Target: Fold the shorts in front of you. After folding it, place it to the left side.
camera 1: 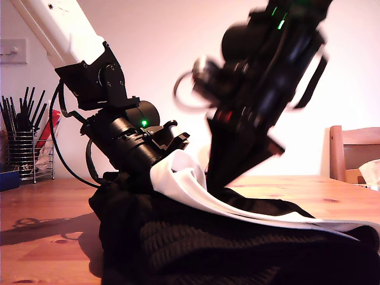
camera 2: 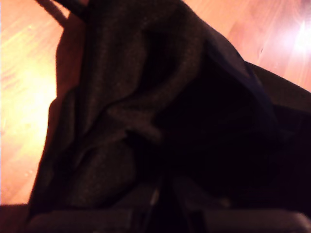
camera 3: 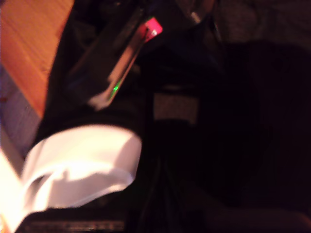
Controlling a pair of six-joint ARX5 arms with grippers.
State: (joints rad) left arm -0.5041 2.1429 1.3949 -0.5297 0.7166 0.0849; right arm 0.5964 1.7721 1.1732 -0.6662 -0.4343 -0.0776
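Black soft fabric shorts (camera 1: 196,237): heaped mid-scene on the wooden table (camera 1: 41,205).
My first gripper (camera 1: 242,149): clamped on a raised black fold.
My second gripper (camera 1: 175,143): at the white band (camera 1: 184,178); grip cannot be told.

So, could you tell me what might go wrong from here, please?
One arm works right beside the other arm above the shorts, so they could collide. The shorts are bunched in a heap, white band twisted, so the fold may come out crooked.

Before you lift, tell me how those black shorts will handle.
Likely floppy: the shorts bunch in soft folds on the wooden table. Probably light: the white band curls and drapes freely. Loose ends will likely sag when lifted.
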